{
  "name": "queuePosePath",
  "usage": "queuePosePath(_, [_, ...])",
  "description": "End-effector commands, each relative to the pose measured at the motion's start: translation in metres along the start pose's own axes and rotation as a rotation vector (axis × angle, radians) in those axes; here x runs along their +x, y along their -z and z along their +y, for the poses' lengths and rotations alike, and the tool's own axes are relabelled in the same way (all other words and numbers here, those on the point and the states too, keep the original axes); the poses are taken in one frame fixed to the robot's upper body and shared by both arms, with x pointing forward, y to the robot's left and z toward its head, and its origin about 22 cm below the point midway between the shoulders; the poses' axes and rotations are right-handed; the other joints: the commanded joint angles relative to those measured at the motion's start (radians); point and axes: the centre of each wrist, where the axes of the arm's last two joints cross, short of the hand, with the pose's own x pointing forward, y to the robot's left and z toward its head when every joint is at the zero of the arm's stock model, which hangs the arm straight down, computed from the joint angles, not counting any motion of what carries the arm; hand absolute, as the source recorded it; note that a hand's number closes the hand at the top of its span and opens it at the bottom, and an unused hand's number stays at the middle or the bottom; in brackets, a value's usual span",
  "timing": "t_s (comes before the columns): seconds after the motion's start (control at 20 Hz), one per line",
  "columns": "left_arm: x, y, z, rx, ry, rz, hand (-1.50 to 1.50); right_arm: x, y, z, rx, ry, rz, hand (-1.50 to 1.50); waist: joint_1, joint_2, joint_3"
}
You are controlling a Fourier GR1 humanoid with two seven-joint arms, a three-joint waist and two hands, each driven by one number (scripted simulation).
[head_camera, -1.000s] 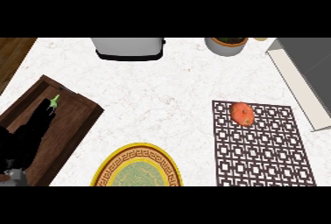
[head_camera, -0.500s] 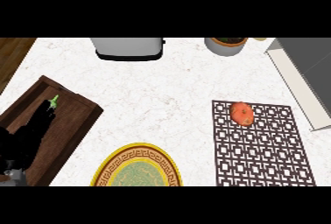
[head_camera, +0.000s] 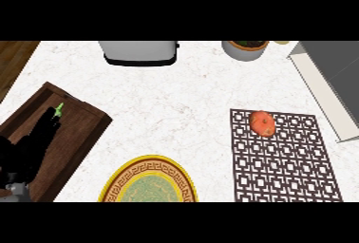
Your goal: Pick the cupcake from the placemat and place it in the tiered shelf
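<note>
Left hand [head_camera: 32, 144] at lower left, over the dark wooden tiered shelf [head_camera: 84, 137]; fingers stretched straight toward the far end, close together, not curled round anything. Small green object [head_camera: 60, 108] just past the fingertips, near or touching; contact impossible to judge. Palm and thumb a black mass, details lost against the dark wood. Right hand nowhere in view.

Cupcake [head_camera: 262, 123], orange-red, on the far-left corner of the brown lattice placemat [head_camera: 288, 163], well apart from the shelf, nothing touching it.

Between shelf and placemat, at the near edge: round yellow plate [head_camera: 151, 182] with a green centre and patterned rim. Along the far edge of the white marble counter [head_camera: 189, 90]: grey toaster [head_camera: 139, 51], grey pot [head_camera: 245, 49] with dark contents.
</note>
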Motion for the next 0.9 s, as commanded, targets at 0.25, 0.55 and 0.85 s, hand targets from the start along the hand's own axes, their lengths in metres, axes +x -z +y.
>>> queuePosePath(0.25, [-0.006,-0.006,0.002,-0.006,-0.001,0.019,0.00,0.004,0.001,-0.030,0.045,0.328,0.095,-1.50,-0.017,-0.011,0.000])
queuePosePath(0.55, [-0.021,-0.012,0.016,0.019,-0.010,0.010,0.00,0.000,-0.018,-0.042,-0.016,0.528,0.059,-1.50,-0.020,-0.011,-0.001])
queuePosePath(0.85, [-0.012,-0.007,-0.005,0.038,0.001,0.018,0.00,-0.004,-0.044,-0.120,-0.064,0.652,0.058,-1.50,-0.048,-0.020,-0.002])
